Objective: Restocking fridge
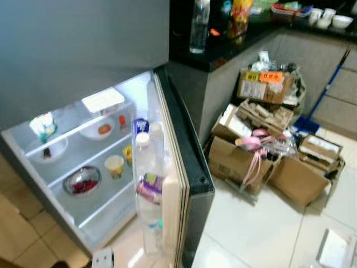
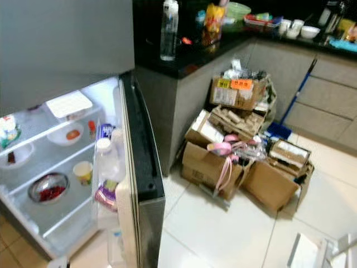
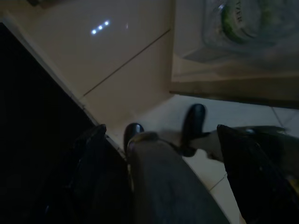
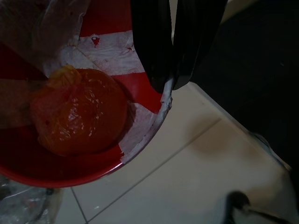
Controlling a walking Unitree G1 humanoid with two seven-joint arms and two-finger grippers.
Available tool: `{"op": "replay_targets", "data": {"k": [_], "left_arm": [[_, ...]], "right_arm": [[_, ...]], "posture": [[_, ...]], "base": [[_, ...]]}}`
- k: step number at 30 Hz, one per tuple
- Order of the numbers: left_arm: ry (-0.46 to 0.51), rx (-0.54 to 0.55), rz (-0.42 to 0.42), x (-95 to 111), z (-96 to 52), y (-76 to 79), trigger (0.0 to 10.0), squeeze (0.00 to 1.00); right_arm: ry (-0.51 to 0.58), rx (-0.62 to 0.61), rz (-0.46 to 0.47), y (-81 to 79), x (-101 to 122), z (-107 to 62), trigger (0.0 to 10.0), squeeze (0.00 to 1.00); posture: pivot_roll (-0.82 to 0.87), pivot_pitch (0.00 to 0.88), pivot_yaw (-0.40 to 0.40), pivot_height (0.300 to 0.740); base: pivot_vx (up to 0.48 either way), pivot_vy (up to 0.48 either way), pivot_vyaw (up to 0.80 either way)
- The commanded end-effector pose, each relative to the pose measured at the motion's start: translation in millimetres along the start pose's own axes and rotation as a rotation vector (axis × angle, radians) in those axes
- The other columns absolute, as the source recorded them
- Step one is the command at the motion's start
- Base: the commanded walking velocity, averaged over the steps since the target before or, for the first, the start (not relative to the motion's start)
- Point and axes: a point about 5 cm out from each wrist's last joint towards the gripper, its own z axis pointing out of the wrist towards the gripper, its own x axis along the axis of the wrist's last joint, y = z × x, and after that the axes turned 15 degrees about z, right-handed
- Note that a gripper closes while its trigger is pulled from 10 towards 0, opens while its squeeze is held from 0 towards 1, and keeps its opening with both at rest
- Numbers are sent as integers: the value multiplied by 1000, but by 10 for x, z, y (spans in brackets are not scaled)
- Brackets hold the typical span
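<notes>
Red bowl [image 4: 93, 140] cut off by frame edge; bottle label [image 3: 243, 23] blurred, unreadable; left wrist surroundings dark.

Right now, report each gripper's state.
Left gripper: open, holding nothing, hanging above the pale tiled floor.
Right gripper: shut on the rim of a red and white bowl with a plastic-wrapped orange-red fruit inside.

Glossy floor tiles [image 2: 223, 223]; cardboard boxes [image 2: 268, 184]; shiny metal bowl [image 1: 82, 180].
</notes>
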Motion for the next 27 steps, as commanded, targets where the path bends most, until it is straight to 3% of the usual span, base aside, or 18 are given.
{"op": "replay_targets", "data": {"k": [1, 7, 12, 13, 14, 15, 16, 17, 20, 21, 22, 23, 25, 27], "left_arm": [[4, -1, 5, 20, 11, 21, 10000, 0], [24, 28, 1, 63, 11, -20, 10000, 0], [128, 98, -86, 274, 24, -120, 10000, 0], [265, 111, -241, 557, 33, -204, 10000, 0], [265, 111, -241, 557, 33, -204, 10000, 0], [402, 107, -377, 831, 18, -294, 10000, 0], [402, 107, -377, 831, 18, -294, 10000, 0], [503, 81, -444, 1040, -4, -344, 10000, 0], [570, 29, -447, 1202, -15, -330, 10000, 0], [629, -78, -401, 1392, -13, -222, 9725, 0], [629, -78, -401, 1392, -13, -222, 9725, 0], [653, -124, -385, 1463, -15, -173, 0, 0], [672, -179, -351, 1541, -12, -93, 0, 0], [696, -265, -268, 1681, -3, 92, 0, 0]], "right_arm": [[-11, -7, 12, 27, -43, -3, 10000, 0], [-8, -4, 10, 29, -44, -4, 10000, 0], [-8, -2, 9, 32, -52, -4, 10000, 0], [-7, -2, 9, 34, -54, -5, 10000, 0], [-7, -2, 9, 34, -54, -5, 10000, 0], [-6, -3, 9, 36, -55, -5, 10000, 0], [-6, -3, 9, 36, -55, -5, 10000, 0], [-6, -4, 9, 39, -56, -5, 10000, 0], [-6, -6, 10, 41, -58, -6, 10000, 0], [-7, -6, 10, 40, -63, -5, 10000, 0], [-7, -6, 10, 40, -63, -5, 10000, 0], [-7, -7, 10, 39, -65, -5, 10000, 0], [-7, -6, 11, 36, -66, -4, 10000, 0], [-6, -3, 15, 17, -69, -1, 10000, 0]], "posture": [[-100, 12, -33, 740], [-103, 15, -33, 740], [-102, 17, -37, 740], [-101, 17, -41, 740], [-101, 17, -41, 740], [-102, 18, -43, 740], [-102, 18, -43, 740], [-102, 18, -43, 740], [-102, 18, -43, 740], [-99, 18, -39, 740], [-99, 18, -39, 740], [-99, 18, -39, 740], [-99, 18, -39, 740], [-99, 18, -39, 740]], "base": [[0, 0, 0], [0, 0, 0], [0, 0, 0], [0, 0, 0], [0, 0, 0], [0, 0, 0], [0, 0, 0], [0, 0, 0], [0, 0, 0], [0, 0, 0], [0, 0, 0], [0, 0, 0], [0, 0, 0], [0, 0, 0]]}}
